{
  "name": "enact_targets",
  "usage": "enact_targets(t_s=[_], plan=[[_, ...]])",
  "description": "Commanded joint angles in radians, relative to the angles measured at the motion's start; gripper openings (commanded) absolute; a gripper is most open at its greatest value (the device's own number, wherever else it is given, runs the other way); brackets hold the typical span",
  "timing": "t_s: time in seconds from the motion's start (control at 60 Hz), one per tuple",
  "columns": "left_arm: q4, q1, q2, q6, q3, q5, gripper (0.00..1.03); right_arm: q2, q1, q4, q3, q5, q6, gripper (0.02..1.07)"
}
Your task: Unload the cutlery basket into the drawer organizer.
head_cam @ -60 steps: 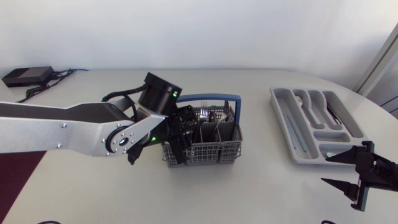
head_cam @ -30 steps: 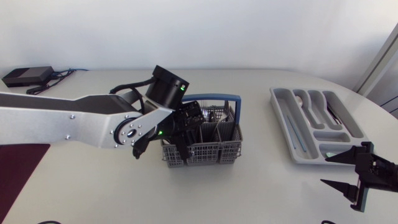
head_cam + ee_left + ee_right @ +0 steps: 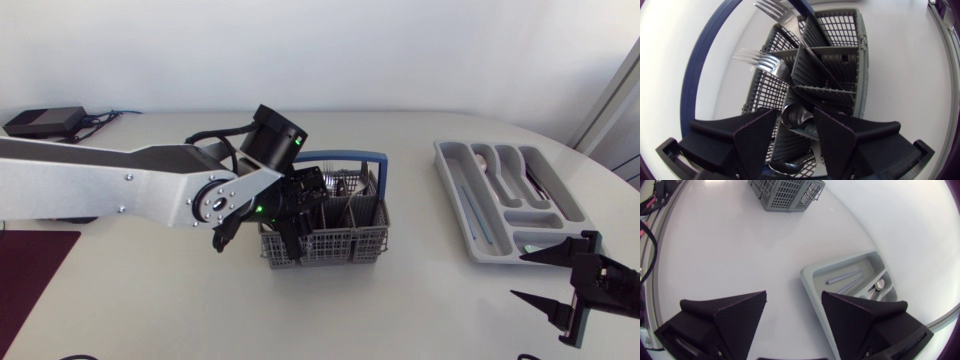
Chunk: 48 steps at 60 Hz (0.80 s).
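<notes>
Reach is longer than a second ago: the left gripper (image 3: 795, 114) now hangs spread inside the cutlery basket (image 3: 345, 240), fingers either side of what looks like a spoon (image 3: 796, 125), not yet pinching it. The right gripper (image 3: 550, 282) waits released beside the drawer organizer (image 3: 452, 190). Closing on the spoon seems next.

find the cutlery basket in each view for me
Head view: cutlery basket at the centre.
Left wrist view: directly ahead of the left pincer, filling the view.
Right wrist view: far ahead of the right pincer.
Shared landmark: its blue handle, in head and left wrist views.
</notes>
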Motion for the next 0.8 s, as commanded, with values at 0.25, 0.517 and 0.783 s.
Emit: enact_targets(t_s=[0.25, 0.517, 0.783], plan=[[-0.045, 0.020, 0.028, 0.021, 0.032, 0.048, 0.39, -0.004, 0.007, 0.001, -0.025, -0.011, 0.003, 0.82], [0.027, 0.020, 0.054, 0.053, 0.011, -0.015, 0.48, -0.004, 0.008, 0.002, -0.034, -0.011, -0.002, 0.85], [0.018, 0.017, 0.076, 0.067, 0.012, -0.035, 0.52, -0.003, 0.008, 0.002, -0.041, -0.011, -0.002, 0.85]])
